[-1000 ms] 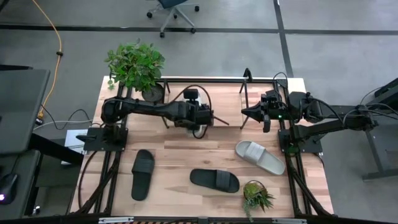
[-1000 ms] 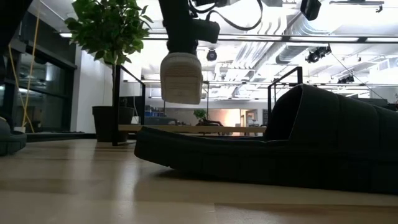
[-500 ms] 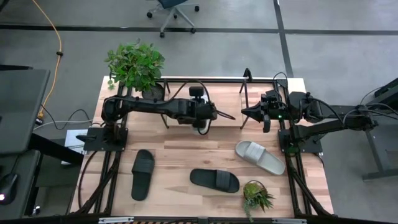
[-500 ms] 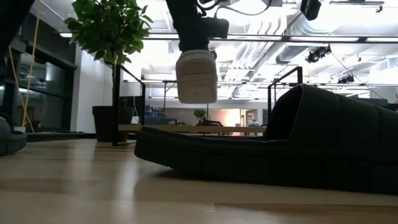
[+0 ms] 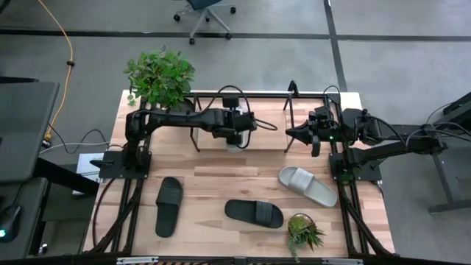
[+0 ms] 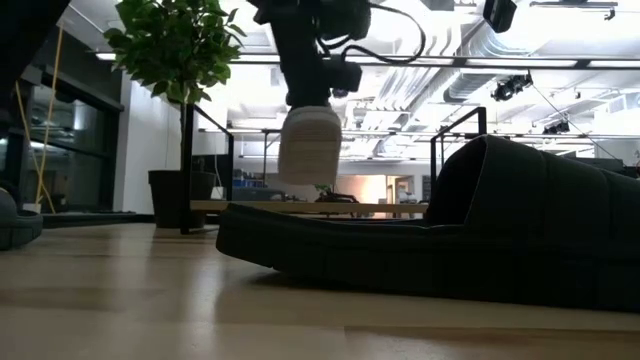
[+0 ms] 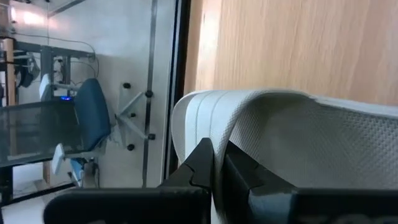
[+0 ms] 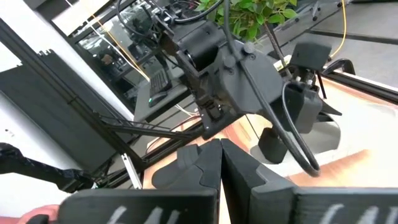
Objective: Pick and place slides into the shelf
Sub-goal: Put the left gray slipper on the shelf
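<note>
High view: left gripper point(image 5: 237, 132) over the shelf point(image 5: 291, 97), clamped on a grey slide point(image 5: 234, 140); right gripper point(image 5: 303, 134) clenched, empty, waiting beside. Low view: slide point(image 6: 310, 146) hanging above the board. Left wrist view: thin pinch on the strap point(image 7: 280, 143); could slip, landing crooked.

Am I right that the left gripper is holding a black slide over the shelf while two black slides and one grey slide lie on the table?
Not quite: the slide in the left gripper is light grey, not black, as the left wrist view and the low view show. The rest holds: it hangs over the shelf, and two black slides and one grey slide lie on the table.
</note>
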